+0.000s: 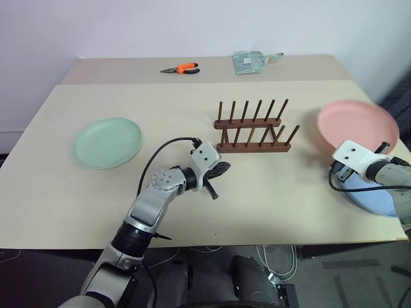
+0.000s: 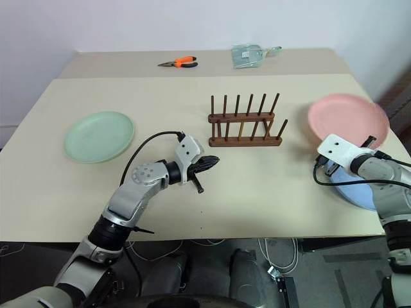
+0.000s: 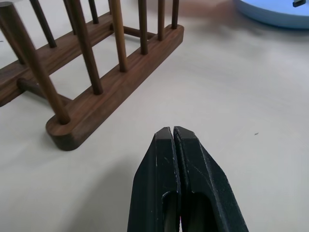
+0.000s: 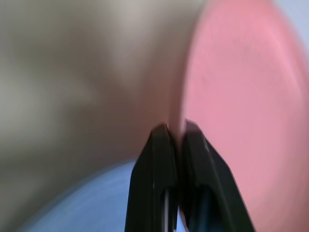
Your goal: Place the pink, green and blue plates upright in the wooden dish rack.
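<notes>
The wooden dish rack (image 1: 253,129) stands empty at the table's middle. The green plate (image 1: 106,142) lies flat at the left. At the right edge is the pink plate (image 1: 356,123), and my right gripper (image 4: 176,128) is shut on its near rim. The blue plate (image 1: 374,196) lies just in front of the pink one, partly hidden under my right wrist. My left gripper (image 3: 172,133) is shut and holds nothing. It hovers just before the rack's near left end (image 3: 65,135).
Orange-handled pliers (image 1: 182,68) and a clear plastic packet (image 1: 250,62) lie on the far table. The pink and blue plates sit close to the table's right edge (image 1: 401,212). Bare tabletop spreads between the green plate and the rack.
</notes>
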Motion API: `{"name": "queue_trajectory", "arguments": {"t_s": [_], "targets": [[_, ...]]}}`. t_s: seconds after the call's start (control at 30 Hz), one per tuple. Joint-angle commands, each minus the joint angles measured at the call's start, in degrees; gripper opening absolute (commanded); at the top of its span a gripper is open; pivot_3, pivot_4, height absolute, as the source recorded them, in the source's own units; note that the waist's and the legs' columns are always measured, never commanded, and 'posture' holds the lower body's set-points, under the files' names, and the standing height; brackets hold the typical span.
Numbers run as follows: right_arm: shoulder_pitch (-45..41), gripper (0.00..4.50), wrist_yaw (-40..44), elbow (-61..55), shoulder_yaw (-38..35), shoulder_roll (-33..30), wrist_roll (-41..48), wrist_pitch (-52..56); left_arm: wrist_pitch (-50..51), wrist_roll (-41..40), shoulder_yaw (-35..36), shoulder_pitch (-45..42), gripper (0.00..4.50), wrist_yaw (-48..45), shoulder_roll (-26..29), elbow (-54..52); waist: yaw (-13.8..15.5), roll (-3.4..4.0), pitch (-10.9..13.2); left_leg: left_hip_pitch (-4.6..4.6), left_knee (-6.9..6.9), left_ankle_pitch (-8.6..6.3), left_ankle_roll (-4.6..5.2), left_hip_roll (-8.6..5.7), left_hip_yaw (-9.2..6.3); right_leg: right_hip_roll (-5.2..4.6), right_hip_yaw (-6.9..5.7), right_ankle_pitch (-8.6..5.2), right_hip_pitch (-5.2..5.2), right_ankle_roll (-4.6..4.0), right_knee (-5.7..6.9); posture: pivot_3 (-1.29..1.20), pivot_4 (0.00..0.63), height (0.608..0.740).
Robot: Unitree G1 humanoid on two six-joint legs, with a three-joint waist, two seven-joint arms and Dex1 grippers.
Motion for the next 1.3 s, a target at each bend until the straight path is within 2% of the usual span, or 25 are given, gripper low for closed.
{"name": "queue_trajectory", "arguments": {"t_s": [0.03,0.1,0.17,0.23,0.33,0.37,0.5,0.63,0.97,1.1,1.2,1.23,1.3], "targets": [[-0.97,0.02,-1.08,-4.2,-2.57,-0.53,1.47,-2.59,-0.31,-0.77,0.84,0.57,0.0,-0.14,0.59,-2.19,0.0,0.04,0.01,0.0,0.0,0.0,0.0,-0.01,0.0,0.0,0.01,0.0,0.0,0.0,0.0,0.0,0.15,0.74],[-1.93,0.02,-1.2,-7.09,-5.14,0.69,4.81,-1.9,-0.37,-0.95,1.37,0.61,0.0,0.12,0.82,-2.11,-0.05,0.05,0.01,0.0,0.0,0.0,0.0,-0.01,0.0,0.0,0.01,0.0,-0.01,0.01,0.0,0.0,0.15,0.74],[-6.9,0.02,-0.54,-15.0,-12.6,7.03,20.41,7.14,-0.25,-1.37,2.37,0.39,0.0,0.43,0.89,-1.83,-0.66,0.04,0.07,0.01,-0.01,0.0,0.0,0.01,-0.02,0.02,0.01,0.01,0.0,0.01,0.0,0.0,0.15,0.74],[-11.73,0.02,-0.44,-23.32,-19.86,12.84,40.16,21.89,-0.33,-1.66,2.96,0.2,0.0,0.47,0.93,-1.56,-1.17,0.2,0.12,0.02,-0.02,0.01,0.0,0.05,-0.04,0.05,0.04,0.04,-0.01,-0.01,0.02,0.0,0.15,0.74],[-15.83,0.02,-0.4,-29.48,-25.75,15.79,60.04,35.43,-0.7,-1.81,3.24,0.01,0.0,0.29,1.06,-1.29,-0.77,0.23,0.15,-0.02,-0.03,0.0,0.0,0.05,-0.23,0.06,-0.06,0.04,-0.02,0.0,0.05,0.0,0.15,0.74],[-16.83,0.02,-0.94,-29.57,-26.93,15.96,64.08,38.68,-0.78,-1.91,3.3,-0.03,0.0,0.24,1.1,-1.28,-0.49,0.21,0.13,-0.06,-0.03,0.0,0.0,0.05,-0.34,0.06,-0.18,0.03,0.0,0.0,0.02,0.0,0.15,0.74],[-17.77,0.02,0.02,-30.33,-26.0,15.56,70.23,44.95,-0.92,-1.88,3.48,-0.07,0.0,0.23,1.05,-1.2,0.37,0.14,0.09,-0.1,-0.02,-0.01,0.02,0.01,-0.36,0.04,-0.23,0.01,0.06,-0.04,-0.11,0.0,0.15,0.74],[-18.63,0.02,1.39,-27.54,-21.03,15.27,67.09,46.03,-0.73,-1.9,3.76,0.5,0.0,0.55,1.14,-2.11,0.12,0.16,0.1,-0.08,-0.01,-0.01,0.02,-0.01,-0.21,0.01,-0.15,0.01,0.0,-0.05,-0.08,0.0,0.15,0.74],[-22.7,0.02,2.26,-16.53,-18.6,15.55,64.75,47.89,-0.01,-1.97,4.0,2.21,0.0,1.33,1.48,-4.03,0.04,0.18,0.11,-0.09,-0.03,-0.01,0.02,0.0,-0.15,0.02,-0.13,0.04,-0.08,0.0,-0.02,0.0,0.15,0.74],[-25.27,1.53,1.96,-13.6,-18.09,15.34,61.74,45.53,1.42,-3.04,4.56,2.51,0.0,1.09,1.54,-4.52,0.03,0.19,0.11,-0.09,-0.03,-0.01,0.02,0.0,-0.15,0.02,-0.13,0.04,-0.09,0.0,-0.02,0.0,0.15,0.74],[-25.59,3.06,1.73,-15.45,-16.8,14.83,55.64,38.36,2.36,-4.25,5.77,2.48,0.89,1.34,1.67,-4.87,0.01,0.19,0.11,-0.09,-0.05,-0.01,0.02,0.0,-0.15,0.02,-0.13,0.04,-0.1,0.0,-0.02,0.0,0.15,0.74],[-25.61,3.47,1.63,-16.01,-16.53,14.55,53.51,35.72,2.52,-4.6,6.46,2.38,1.32,1.79,1.63,-4.95,-0.01,0.19,0.12,-0.09,-0.05,-0.01,0.02,0.0,-0.14,0.02,-0.13,0.04,-0.1,0.01,-0.02,0.0,0.15,0.74],[-25.5,3.51,1.38,-16.82,-15.54,13.15,48.55,30.56,2.31,-4.31,8.41,1.87,2.4,3.95,1.64,-4.73,-0.02,0.21,0.13,-0.1,-0.05,-0.01,0.02,0.0,-0.14,0.03,-0.13,0.04,-0.1,0.02,-0.02,0.0,0.15,0.74]]}}
